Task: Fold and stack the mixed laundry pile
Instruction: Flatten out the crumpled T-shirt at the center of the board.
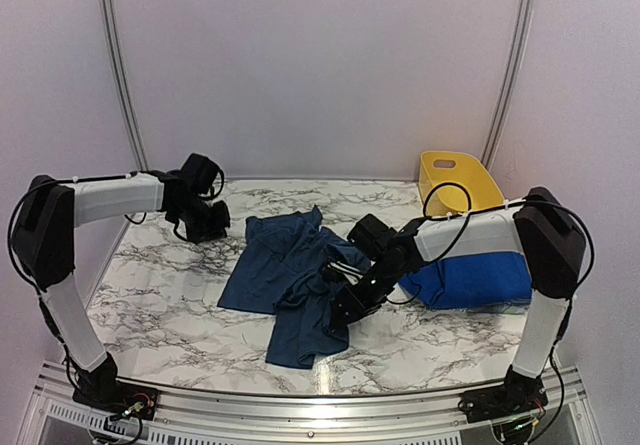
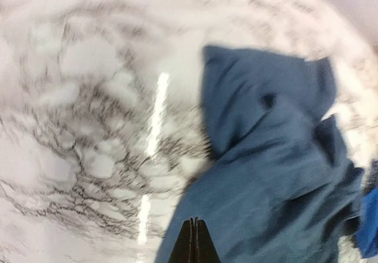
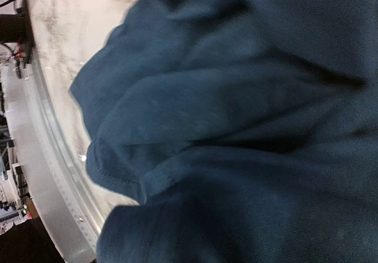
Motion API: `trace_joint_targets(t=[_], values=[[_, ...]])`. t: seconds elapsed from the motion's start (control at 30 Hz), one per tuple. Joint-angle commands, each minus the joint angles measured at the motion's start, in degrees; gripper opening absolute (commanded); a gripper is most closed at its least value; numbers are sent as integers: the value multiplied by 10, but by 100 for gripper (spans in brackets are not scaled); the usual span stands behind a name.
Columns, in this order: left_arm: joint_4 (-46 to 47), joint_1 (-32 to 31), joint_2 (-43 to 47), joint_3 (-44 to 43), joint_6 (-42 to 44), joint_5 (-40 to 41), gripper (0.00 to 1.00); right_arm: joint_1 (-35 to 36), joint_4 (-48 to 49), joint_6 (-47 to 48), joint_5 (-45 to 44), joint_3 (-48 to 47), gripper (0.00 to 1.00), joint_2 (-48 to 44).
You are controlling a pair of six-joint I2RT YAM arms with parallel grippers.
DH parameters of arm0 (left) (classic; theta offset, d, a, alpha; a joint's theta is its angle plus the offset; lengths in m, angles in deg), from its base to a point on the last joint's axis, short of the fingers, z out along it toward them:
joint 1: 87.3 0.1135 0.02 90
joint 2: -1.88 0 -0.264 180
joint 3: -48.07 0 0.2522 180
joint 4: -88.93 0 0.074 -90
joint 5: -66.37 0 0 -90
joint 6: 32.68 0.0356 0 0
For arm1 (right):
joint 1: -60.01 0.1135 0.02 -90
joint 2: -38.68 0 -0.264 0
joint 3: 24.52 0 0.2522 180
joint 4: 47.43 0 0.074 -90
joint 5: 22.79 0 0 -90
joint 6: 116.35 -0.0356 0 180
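The right gripper (image 1: 343, 310) is set down on the dark blue garment (image 1: 285, 275). Whether its jaws are open or closed on cloth cannot be told: no fingers are shown in the wrist view, which is filled with bunched folds. If several layers are pinched at once, the garment would probably be lifted as a lump rather than spread, and the fold spoiled. A white-striped edge (image 1: 345, 258) lies just behind this gripper and could be caught and dragged along. The royal-blue garment (image 1: 475, 280) lies under the right forearm and could be scuffed by a low sweep.

The left gripper (image 2: 194, 230) is closed tight on nothing, held over the marble table (image 1: 160, 295) with the dark garment's edge just ahead of its tips. No corner can be taken until it is opened.

The left forearm is held roughly level, the wrist bent downward. The right elbow is raised and the forearm sloped down to the cloth.
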State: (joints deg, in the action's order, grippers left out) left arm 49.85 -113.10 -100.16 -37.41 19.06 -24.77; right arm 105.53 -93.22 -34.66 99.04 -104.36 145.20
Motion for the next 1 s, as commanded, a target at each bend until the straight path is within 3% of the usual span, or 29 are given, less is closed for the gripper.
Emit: trace_joint_targets(t=[0.0, 0.1, 0.17, 0.3, 0.43, 0.57, 0.87, 0.97], values=[[10, 0, 75, -106, 49, -46, 0, 76, 81, -17, 131, -69, 45, 20], [-1, 1, 92, -96, 20, -42, 0, 81, 94, -12, 155, -61, 50, -28], [-8, 1, 113, -44, -18, -19, 31, 76, 87, -4, 161, -38, 55, -81], [-10, -28, 138, 56, -55, 8, 57, 35, 70, 0, 123, 16, 66, -186], [-11, -70, 123, 105, -60, 56, 72, -58, 56, 0, 52, 23, 70, -192], [-23, -104, 73, 105, -55, 84, 83, -93, 35, 23, -2, -39, 70, -128], [-111, -130, -85, 17, -33, 114, 84, -97, 33, 34, -41, -117, 67, 41], [-115, -127, -108, 9, -37, 117, 68, -91, 43, 34, -32, -107, 65, 61]])
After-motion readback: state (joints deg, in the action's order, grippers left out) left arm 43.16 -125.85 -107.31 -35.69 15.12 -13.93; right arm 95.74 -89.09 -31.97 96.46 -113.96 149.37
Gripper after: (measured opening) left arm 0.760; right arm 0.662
